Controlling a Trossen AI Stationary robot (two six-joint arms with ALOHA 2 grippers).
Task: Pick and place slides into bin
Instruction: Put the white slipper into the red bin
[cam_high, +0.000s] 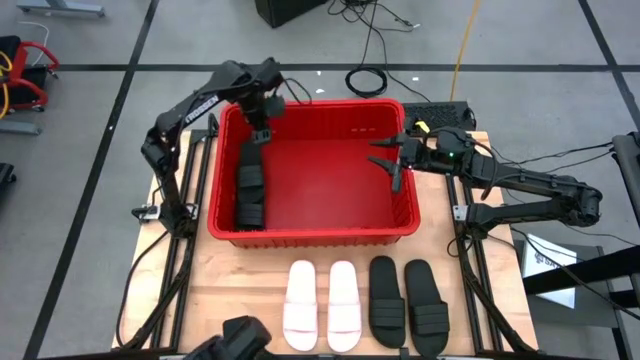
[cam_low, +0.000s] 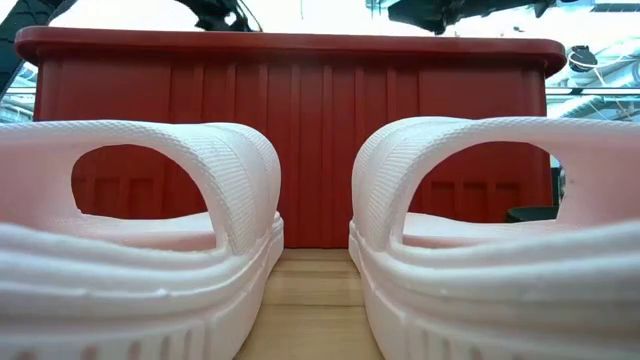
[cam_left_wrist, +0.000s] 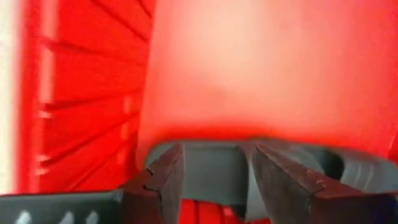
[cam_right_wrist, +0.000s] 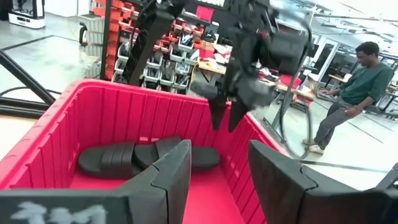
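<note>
The red bin (cam_high: 400, 215) stands mid-table. Two black slides (cam_high: 250, 188) lie end to end on its floor along the left wall; they also show in the right wrist view (cam_right_wrist: 124, 158). My left gripper (cam_high: 259, 132) hangs inside the bin's far left corner, open, fingers pointing down just above the far slide (cam_left_wrist: 211, 165), clear of it in the right wrist view (cam_right_wrist: 227, 115). My right gripper (cam_high: 393, 160) is open and empty above the bin's right side. Two white slides (cam_high: 322, 305) and two black slides (cam_high: 407, 303) lie flat on the table in front of the bin.
The bin's tall ribbed walls (cam_low: 300, 150) rise behind the white slides (cam_low: 140, 250). Bare wood (cam_high: 240, 290) shows left of the white slides. A person (cam_right_wrist: 354, 93) sits in the room beyond the table. Cables lie on the floor behind it.
</note>
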